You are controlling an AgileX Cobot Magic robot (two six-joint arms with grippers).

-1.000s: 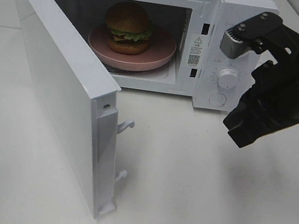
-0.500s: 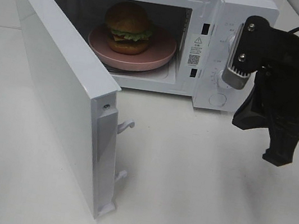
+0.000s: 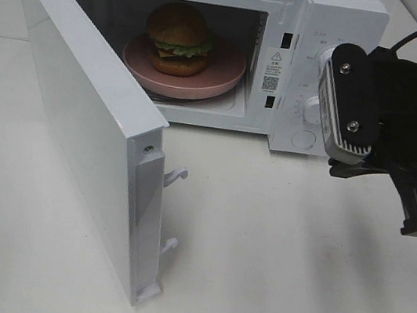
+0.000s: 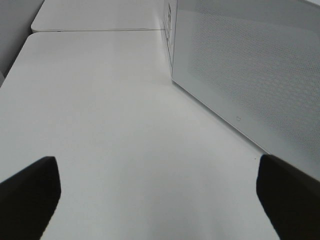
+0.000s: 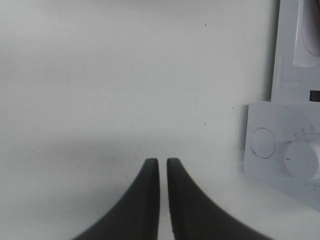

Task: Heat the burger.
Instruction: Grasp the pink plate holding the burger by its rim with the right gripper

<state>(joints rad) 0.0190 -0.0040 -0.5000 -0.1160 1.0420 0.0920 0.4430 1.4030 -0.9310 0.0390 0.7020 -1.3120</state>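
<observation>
Now the white tabletop (image 3: pixel 292 281) is carrying everything. The microwave (image 3: pixel 342 11) is sitting at the back of it. Its door (image 3: pixel 79 120) is standing wide open on the left, so the inside is showing. The pink plate (image 3: pixel 226 72) is lying inside the microwave, and the burger (image 3: pixel 179 39) is sitting on the plate, ready for warming. I am guessing the door is needing a push shut before any heating.

The left claw (image 4: pixel 156 170) is hanging low over bare tabletop, jaws spread wide and empty. It is close to a white dotted panel, probably the door's outside, a handy spot for pushing. The right claw (image 5: pixel 163 161) is hovering by the control panel near the knob (image 5: pixel 305 159), jaws nearly together and holding nothing.
</observation>
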